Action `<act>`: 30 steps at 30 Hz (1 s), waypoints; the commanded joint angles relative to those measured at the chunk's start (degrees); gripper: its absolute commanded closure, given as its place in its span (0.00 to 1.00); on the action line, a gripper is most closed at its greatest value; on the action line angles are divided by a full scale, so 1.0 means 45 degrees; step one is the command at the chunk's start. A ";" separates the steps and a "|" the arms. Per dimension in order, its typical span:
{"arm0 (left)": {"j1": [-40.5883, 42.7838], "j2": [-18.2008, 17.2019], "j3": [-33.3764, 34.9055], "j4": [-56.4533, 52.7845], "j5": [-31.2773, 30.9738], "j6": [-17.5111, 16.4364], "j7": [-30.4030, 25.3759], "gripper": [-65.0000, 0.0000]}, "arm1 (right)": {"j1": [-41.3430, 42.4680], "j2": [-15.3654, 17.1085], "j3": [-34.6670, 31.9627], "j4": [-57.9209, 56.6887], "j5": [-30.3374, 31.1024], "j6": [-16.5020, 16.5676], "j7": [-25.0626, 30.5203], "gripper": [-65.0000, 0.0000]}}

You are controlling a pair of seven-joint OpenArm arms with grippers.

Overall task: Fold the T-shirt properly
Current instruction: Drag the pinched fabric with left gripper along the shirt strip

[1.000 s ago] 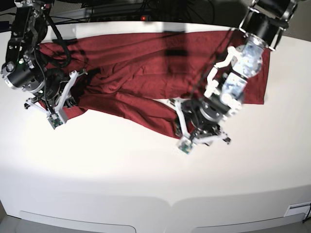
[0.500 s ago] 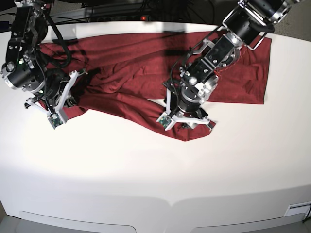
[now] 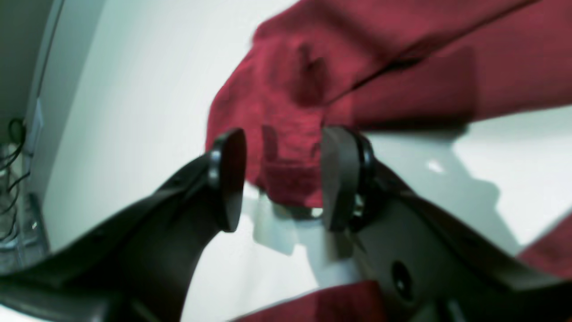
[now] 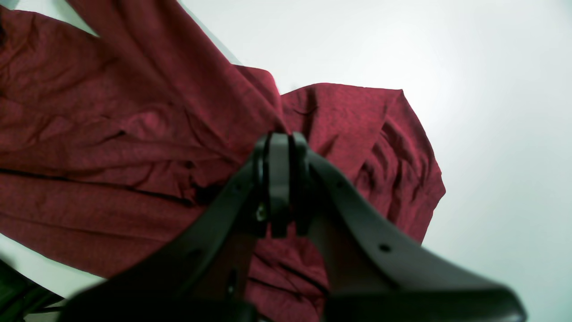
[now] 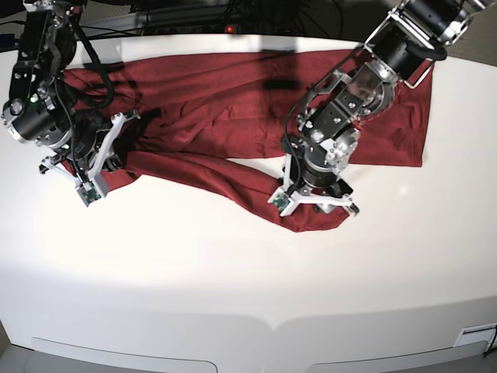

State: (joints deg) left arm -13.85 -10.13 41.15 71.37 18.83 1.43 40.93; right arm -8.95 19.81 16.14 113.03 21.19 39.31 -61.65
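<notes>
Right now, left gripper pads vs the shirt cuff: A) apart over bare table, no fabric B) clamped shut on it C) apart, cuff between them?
C: in the left wrist view the left gripper stands open, the maroon sleeve cuff lying between its separated pads.

Bare table [image 5: 233, 272] before T-shirt [image 5: 225, 93]

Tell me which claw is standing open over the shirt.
The left claw: its pads stand apart astride the T-shirt's sleeve end; the right claw is shut.
</notes>
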 commanded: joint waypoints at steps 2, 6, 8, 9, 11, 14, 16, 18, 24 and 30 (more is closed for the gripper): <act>-0.0068 -0.0306 -0.0049 -0.0034 -0.0141 -0.0126 0.0937 0.58 | 0.0117 0.0151 0.0078 0.0248 0.0063 -0.0029 0.0160 1.00; -0.0063 -0.0364 -0.0049 -0.0034 -0.0466 -0.0136 0.0515 0.61 | 0.0117 0.0146 0.0078 0.0248 0.0068 -0.0029 0.0165 1.00; -0.0063 -0.0369 -0.0049 -0.0034 -0.1059 -0.0175 0.0136 0.69 | 0.0117 0.0146 0.0078 0.0248 0.0063 -0.0034 0.0160 1.00; -0.0063 -0.0364 -0.0049 -0.0034 -0.1282 -0.0180 0.0005 0.76 | 0.0117 0.0146 0.0078 0.0248 0.0068 -0.0034 0.0155 1.00; -0.0063 -0.0369 -0.0049 -0.0034 -0.1506 -0.0175 -0.0393 0.89 | 0.0117 0.0146 0.0078 0.0248 0.0063 -0.0034 0.0151 1.00; -0.0078 -0.0369 -0.0049 -0.0034 -0.1457 -0.0175 -0.0942 1.00 | 0.0117 0.0146 0.0078 0.0248 0.0063 -0.0029 0.0126 1.00; -0.0117 -0.0369 -0.0049 -0.0034 -0.1015 -0.0160 -0.0899 1.00 | 0.0117 0.0146 0.0078 0.0248 0.0063 -0.0029 0.0141 1.00; -0.0160 -0.0369 -0.0049 -0.0029 -0.0228 0.0170 -0.0340 1.00 | 0.0117 0.0146 0.0078 0.0248 0.0063 -0.0029 0.0170 1.00; -0.0209 -0.0481 -0.0049 -0.0005 0.0957 0.1258 -0.0049 1.00 | 0.0117 0.0151 0.0078 0.0248 0.0063 -0.0029 0.0515 1.00; -0.0228 -0.0908 -0.0049 0.0699 0.0962 0.1423 0.0325 1.00 | 0.0121 0.0146 0.0078 0.0248 0.0058 -0.0029 0.0602 1.00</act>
State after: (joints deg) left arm -13.47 -14.20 41.21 73.23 22.31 7.11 43.18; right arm -8.93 19.81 16.14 113.03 21.17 39.31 -60.12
